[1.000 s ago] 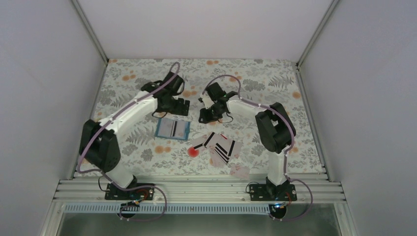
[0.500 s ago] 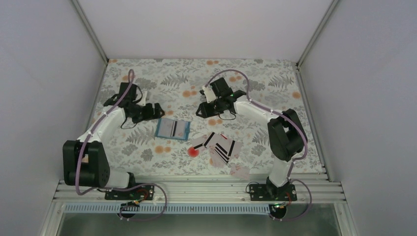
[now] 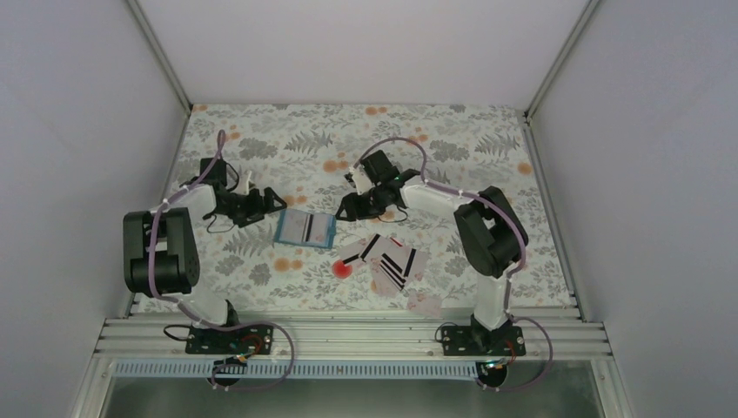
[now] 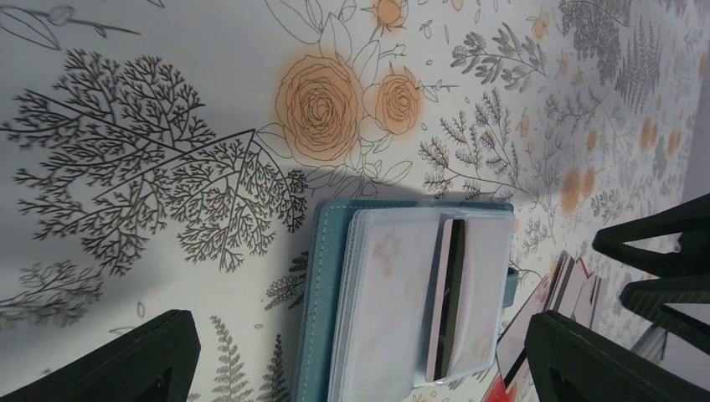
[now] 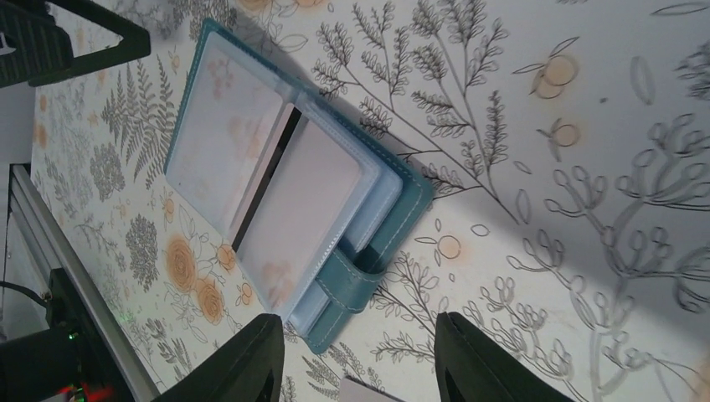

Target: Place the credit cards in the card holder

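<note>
Both tools hang low over the middle of the bench (image 3: 487,148), one at each end of the card holder (image 3: 305,229), and neither has hold of anything. Our left tool (image 3: 271,201) stands spread as wide as it goes, its fingers (image 4: 126,360) straddling the holder's left end without touching it. Our right tool (image 3: 345,210) is parted about halfway, with only the cloth, the holder's closing tab (image 5: 352,285) and the corner of a pale card showing in the gap.

The holder lies flat and opened like a book, clear sleeves up, which we judge is what keeps the slots within reach. One black-striped card (image 4: 448,293) sits by its spine; we cannot tell whether it is fully in a sleeve or just lying on top.

The remaining credit cards (image 3: 389,259) lie fanned and overlapping between the holder and the bench's near edge, toward the right, beside a round red spot (image 3: 342,269). One pale card (image 3: 424,303) rests apart, closer to the near edge.

With a tool either side, we judge the holder could be steadied at one end while the other fetches a card. The overlap may make lifting a single card awkward.
</note>
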`<state>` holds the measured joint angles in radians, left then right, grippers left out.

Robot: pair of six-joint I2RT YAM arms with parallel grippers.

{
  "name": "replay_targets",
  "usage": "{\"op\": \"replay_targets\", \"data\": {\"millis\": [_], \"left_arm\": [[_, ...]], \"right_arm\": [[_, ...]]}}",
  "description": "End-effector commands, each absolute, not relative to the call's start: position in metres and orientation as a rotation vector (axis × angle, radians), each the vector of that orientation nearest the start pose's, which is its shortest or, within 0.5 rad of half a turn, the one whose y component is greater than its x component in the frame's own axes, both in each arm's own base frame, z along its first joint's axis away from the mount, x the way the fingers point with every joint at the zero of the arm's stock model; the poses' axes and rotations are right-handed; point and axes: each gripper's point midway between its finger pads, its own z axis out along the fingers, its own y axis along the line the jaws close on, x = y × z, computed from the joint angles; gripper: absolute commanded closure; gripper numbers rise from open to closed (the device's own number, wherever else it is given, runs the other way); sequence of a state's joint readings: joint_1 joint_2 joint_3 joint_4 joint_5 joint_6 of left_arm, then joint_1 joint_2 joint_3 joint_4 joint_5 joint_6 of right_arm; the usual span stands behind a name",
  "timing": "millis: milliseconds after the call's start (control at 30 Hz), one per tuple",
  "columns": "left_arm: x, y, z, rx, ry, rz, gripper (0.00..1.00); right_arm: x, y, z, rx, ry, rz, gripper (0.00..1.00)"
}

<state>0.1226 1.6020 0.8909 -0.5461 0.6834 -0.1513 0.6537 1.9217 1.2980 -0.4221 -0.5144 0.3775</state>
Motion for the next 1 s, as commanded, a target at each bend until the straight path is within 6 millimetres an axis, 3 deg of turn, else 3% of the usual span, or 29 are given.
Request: {"op": "replay_targets", "data": {"millis": [0, 533, 967], "left_arm": [[0.325, -0.080, 0.058, -0.131, 2.653, -1.097, 0.03], [0.318, -0.104, 0.042, -0.112, 2.670, -1.276, 0.08], [0.323, -0.120, 0.090, -0.021, 2.585, -1.335, 0.09]], "right_arm": [[0.303, 0.358, 0.058, -0.576, 2.738, 1.049, 0.53], [0.295, 0.368, 0.016, -0.562, 2.825, 1.088, 0.53], [0.294, 0.368, 0.006, -0.556, 2.833, 1.092, 0.54]]}}
